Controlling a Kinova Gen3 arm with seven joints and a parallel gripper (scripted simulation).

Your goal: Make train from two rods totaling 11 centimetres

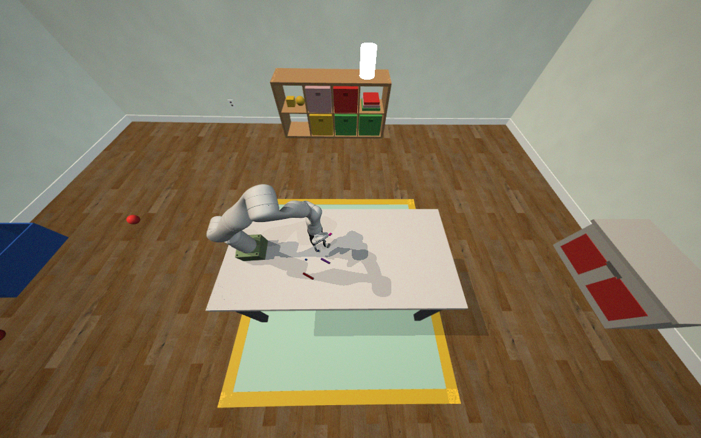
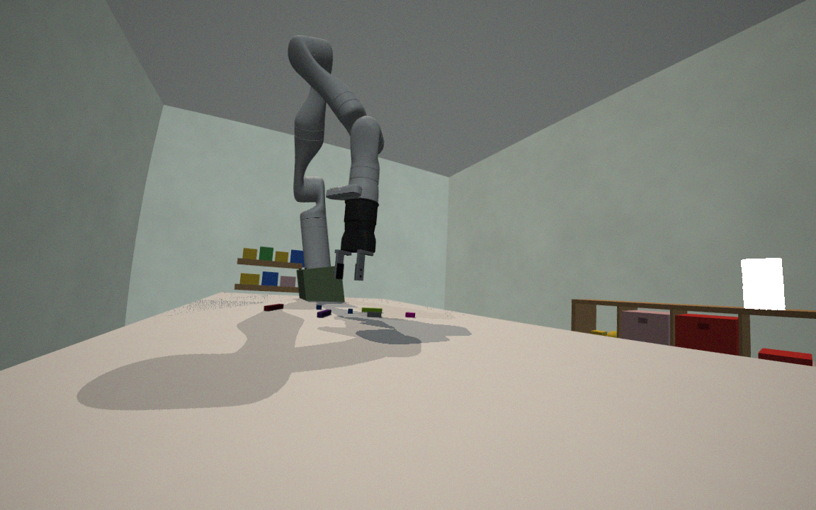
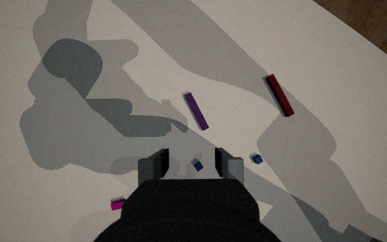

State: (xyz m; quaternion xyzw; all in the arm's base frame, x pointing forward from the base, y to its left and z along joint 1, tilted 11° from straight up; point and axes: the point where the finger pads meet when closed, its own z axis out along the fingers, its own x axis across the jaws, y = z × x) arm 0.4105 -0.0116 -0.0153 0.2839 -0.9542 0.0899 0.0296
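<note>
My gripper (image 1: 321, 247) (image 2: 349, 273) (image 3: 191, 158) is open and empty, above the table. Seen from the wrist, a blue rod (image 2: 350, 310) (image 3: 197, 165) lies on the table between the fingers' outlines, below them. Another blue rod (image 1: 305, 260) (image 2: 318, 307) (image 3: 256, 158) lies to their right. A purple rod (image 1: 325, 260) (image 2: 324, 313) (image 3: 197, 111) and a red rod (image 1: 308, 276) (image 2: 273, 307) (image 3: 280, 95) lie apart. A magenta rod (image 1: 330, 234) (image 2: 409, 314) (image 3: 117, 204) is partly hidden by the gripper body in the wrist view. A lime rod (image 2: 371, 309) and a grey rod (image 2: 374, 314) are hidden in the wrist view.
The rods lie on the white table (image 1: 418, 261) (image 2: 525, 418). The arm's green base (image 1: 251, 247) (image 2: 321, 284) stands at the table's left end in the top view. The arm's shadows cross the area around the rods.
</note>
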